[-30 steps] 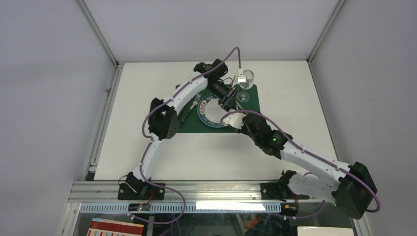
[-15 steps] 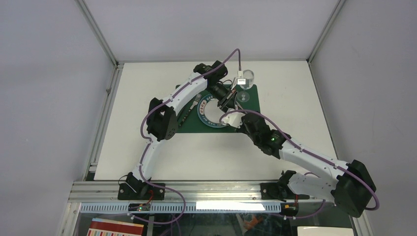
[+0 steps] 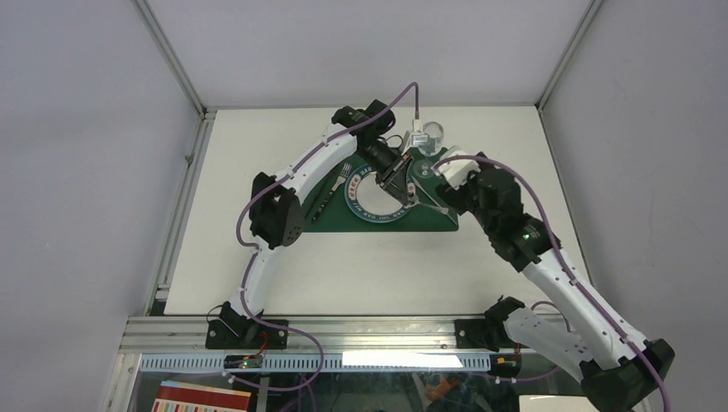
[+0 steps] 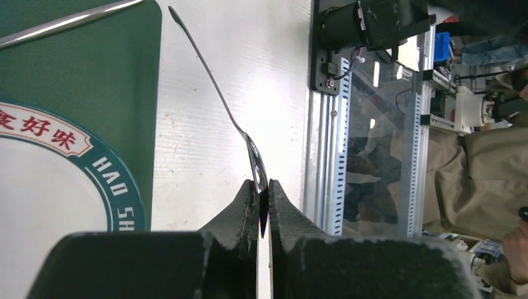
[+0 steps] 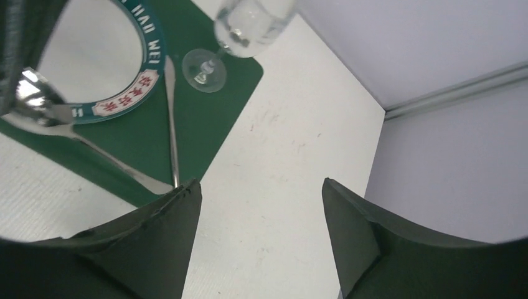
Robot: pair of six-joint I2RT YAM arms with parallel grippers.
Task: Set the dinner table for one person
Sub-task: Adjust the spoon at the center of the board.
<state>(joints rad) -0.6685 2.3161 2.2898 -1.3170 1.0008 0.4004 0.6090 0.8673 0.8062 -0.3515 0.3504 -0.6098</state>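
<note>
With the right gripper (image 5: 258, 187) sprung wide and drawn off empty toward 3 o'clock of the plate (image 3: 369, 199), the spoon (image 4: 212, 81) is now held pinched by its bowl in the clamped left gripper (image 4: 261, 193) over the dinner table (image 4: 187, 156) (its laying-down beside the knife (image 5: 171, 124) is judged outstanding).

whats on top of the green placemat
A plate, a wine glass, a knife beside the plate and a fork left of it. The left arm, holding a spoon, covers part of the plate and mat.

Plate (image 3: 369, 200) sits on placemat (image 3: 330, 216) on dinner table (image 3: 249, 163), glass (image 3: 435, 130) far-right.
</note>
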